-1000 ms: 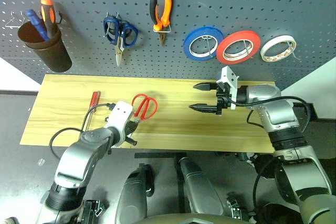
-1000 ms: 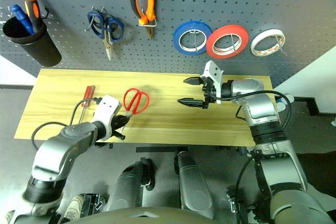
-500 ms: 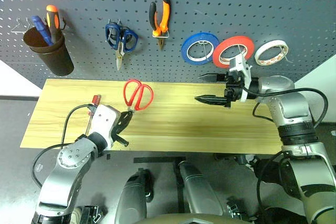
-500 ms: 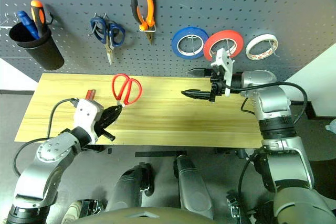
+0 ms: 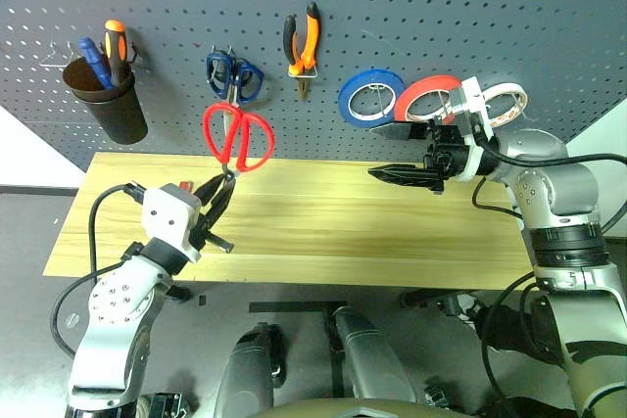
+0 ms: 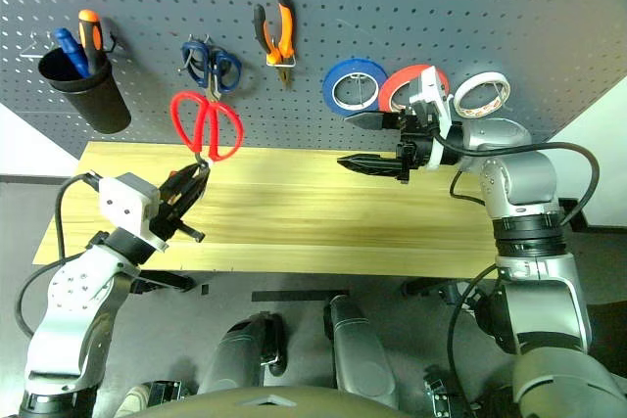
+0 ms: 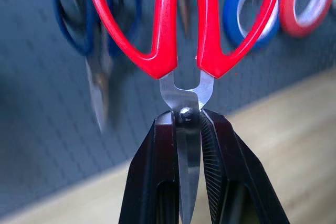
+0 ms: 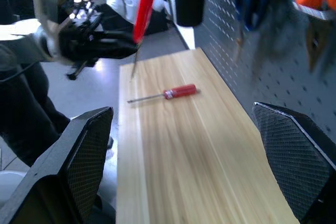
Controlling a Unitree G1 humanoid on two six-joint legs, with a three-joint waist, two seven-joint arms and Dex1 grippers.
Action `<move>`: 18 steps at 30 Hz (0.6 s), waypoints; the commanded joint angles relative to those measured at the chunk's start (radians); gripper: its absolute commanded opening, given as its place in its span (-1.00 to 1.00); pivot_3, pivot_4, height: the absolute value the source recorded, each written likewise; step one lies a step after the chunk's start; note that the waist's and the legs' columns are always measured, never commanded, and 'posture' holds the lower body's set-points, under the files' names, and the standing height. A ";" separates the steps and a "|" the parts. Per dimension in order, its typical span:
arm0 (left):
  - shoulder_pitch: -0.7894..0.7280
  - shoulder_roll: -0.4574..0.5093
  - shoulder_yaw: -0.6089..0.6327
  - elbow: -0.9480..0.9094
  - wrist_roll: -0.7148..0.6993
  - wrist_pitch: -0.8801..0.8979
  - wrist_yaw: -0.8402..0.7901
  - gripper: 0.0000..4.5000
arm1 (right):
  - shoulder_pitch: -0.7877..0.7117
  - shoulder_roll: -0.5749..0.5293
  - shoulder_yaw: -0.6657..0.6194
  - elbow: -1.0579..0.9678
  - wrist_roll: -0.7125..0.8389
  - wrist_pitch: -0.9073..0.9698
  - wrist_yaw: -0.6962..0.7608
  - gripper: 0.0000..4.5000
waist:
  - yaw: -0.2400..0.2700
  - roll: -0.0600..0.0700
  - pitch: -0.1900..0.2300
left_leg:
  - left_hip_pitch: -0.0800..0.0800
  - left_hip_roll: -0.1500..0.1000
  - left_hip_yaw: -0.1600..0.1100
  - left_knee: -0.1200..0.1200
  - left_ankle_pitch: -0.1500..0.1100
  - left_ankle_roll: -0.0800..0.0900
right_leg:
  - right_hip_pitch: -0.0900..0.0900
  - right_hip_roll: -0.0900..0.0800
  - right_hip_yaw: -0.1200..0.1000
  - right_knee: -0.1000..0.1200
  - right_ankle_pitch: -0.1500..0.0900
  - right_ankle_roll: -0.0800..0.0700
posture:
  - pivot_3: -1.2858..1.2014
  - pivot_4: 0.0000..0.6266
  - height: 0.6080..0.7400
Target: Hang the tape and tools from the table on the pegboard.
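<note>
We see the left gripper [image 5: 217, 193] clamped on the red scissors [image 5: 237, 137] at the pivot, handles up before the pegboard [image 5: 392, 7]. Right gripper [image 6: 364, 142] hangs spread, empty, above the table [image 5: 323, 232]. Right wrist view adds the red screwdriver [image 8: 164, 94] lying on the wood.

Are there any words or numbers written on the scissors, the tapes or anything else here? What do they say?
None can be read.
Red-handled scissors: plain handles and blades, no writing shows.
Blue tape, red tape, whitish tape: no labels can be made out.
Pegboard and table: no signs or numbers.
</note>
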 commanded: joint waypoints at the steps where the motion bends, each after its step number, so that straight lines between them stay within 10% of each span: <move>1: -0.035 -0.008 0.017 0.017 0.003 -0.043 0.014 -0.88 | -0.033 -0.013 -0.029 -0.057 0.032 -0.002 0.003 1.00 | 0.000 0.000 -0.007 | 0.001 0.000 0.000 0.000 0.000 0.000 | 0.001 0.000 0.000 0.000 0.000 0.000 | 0.00 -0.56 0.90; 18: -0.230 -0.050 0.017 0.138 0.033 0.042 0.156 -0.88 | -0.064 -0.017 -0.036 -0.063 0.053 -0.009 -0.024 1.00 | 0.000 0.000 -0.037 | 0.005 0.000 0.000 0.000 0.000 0.000 | 0.005 0.000 -0.001 0.001 0.001 0.000 | -0.02 -0.59 0.90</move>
